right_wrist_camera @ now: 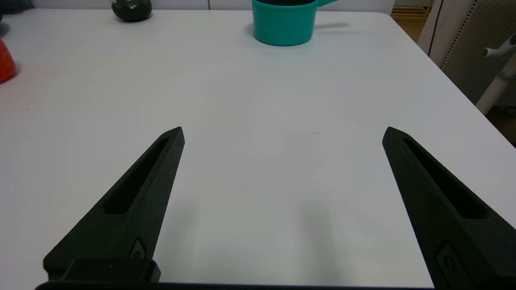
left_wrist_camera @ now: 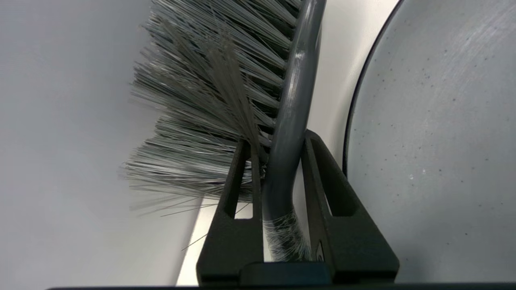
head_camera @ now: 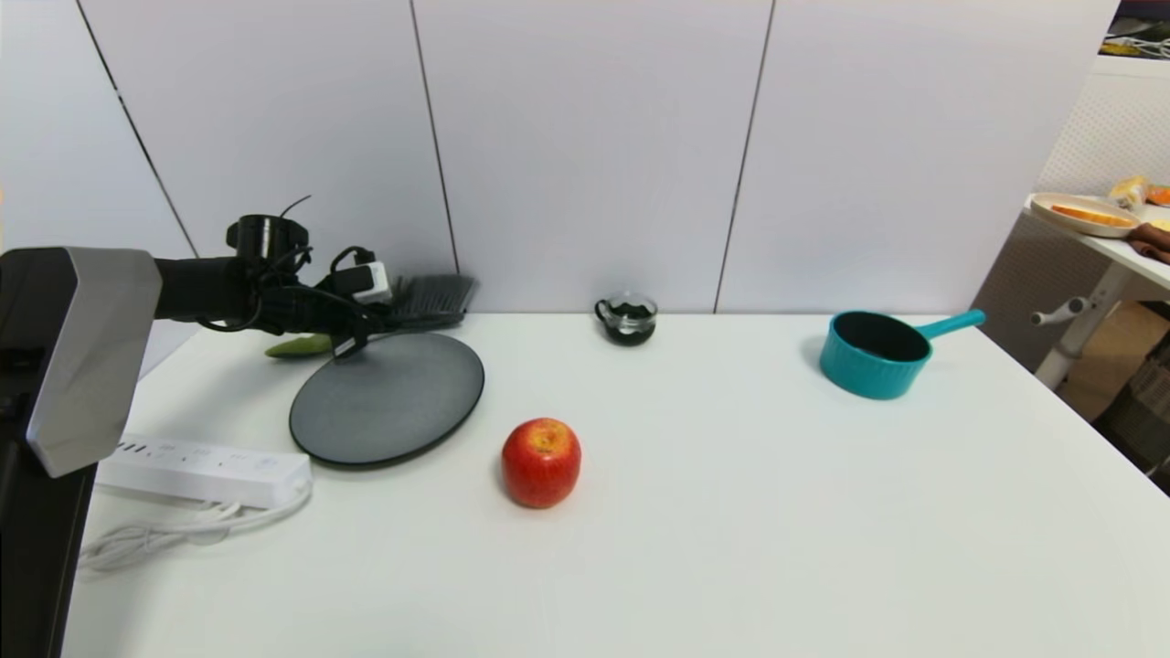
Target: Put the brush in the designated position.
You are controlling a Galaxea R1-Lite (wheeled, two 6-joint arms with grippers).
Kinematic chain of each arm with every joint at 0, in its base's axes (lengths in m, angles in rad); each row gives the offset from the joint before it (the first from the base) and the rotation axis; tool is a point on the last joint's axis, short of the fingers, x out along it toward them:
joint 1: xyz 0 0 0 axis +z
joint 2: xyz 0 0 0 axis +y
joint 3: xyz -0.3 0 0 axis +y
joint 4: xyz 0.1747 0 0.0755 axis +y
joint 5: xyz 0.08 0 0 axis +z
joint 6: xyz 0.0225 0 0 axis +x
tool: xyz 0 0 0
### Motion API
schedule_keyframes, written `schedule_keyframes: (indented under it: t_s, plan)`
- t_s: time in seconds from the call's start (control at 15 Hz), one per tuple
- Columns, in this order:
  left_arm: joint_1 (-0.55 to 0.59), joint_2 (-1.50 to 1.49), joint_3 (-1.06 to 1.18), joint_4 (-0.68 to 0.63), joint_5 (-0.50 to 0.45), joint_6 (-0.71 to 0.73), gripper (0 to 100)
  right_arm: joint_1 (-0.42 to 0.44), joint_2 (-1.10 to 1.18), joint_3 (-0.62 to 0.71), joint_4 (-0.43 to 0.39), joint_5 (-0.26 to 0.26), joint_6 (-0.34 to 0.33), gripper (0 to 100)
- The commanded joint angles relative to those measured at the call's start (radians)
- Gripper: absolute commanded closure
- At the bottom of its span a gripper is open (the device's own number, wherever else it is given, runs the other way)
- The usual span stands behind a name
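Right claw [right_wrist_camera: 282,133] gapes wide over white table [right_wrist_camera: 258,100], teal pot [right_wrist_camera: 284,22] beyond.

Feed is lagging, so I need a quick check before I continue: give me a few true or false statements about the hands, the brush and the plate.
1. The left hand is shut on the brush. True.
2. The brush lies on the dark grey plate. False: it is held beside the plate's rim, near the wall.
3. The right hand is open over bare table. True.
4. The right hand grips the teal saucepan. False: the saucepan stands untouched, far off.
5. The apple sits on the plate. False: it is on the table beside it.
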Motion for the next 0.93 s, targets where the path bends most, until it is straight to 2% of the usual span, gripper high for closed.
schedule_keyframes:
  t_s: [0.07,0.33,0.53,0.67,0.8,0.87,0.93]
  plan:
    - [-0.010,0.012,-0.001,0.002,-0.001,-0.006,0,0.000,0.001,0.002,0.000,0.000,0.000,0]
    - [-0.013,-0.066,0.001,0.008,-0.001,-0.020,0,0.000,0.001,0.002,0.000,0.000,0.000,0]
    - [-0.020,-0.230,0.004,0.045,0.010,-0.140,0,0.000,0.001,0.002,0.000,0.000,0.000,0]
    - [-0.077,-0.441,0.024,0.276,0.112,-0.332,0,0.000,0.001,0.002,0.000,0.000,0.000,0]
    - [-0.154,-0.709,0.151,0.531,0.266,-0.582,0,0.000,0.001,0.002,0.000,0.000,0.000,0]
    - [-0.203,-0.856,0.281,0.546,0.316,-0.701,0,0.000,0.001,0.002,0.000,0.000,0.000,0]
    - [-0.235,-1.000,0.433,0.508,0.335,-0.796,0,0.000,0.001,0.002,0.000,0.000,0.000,0]
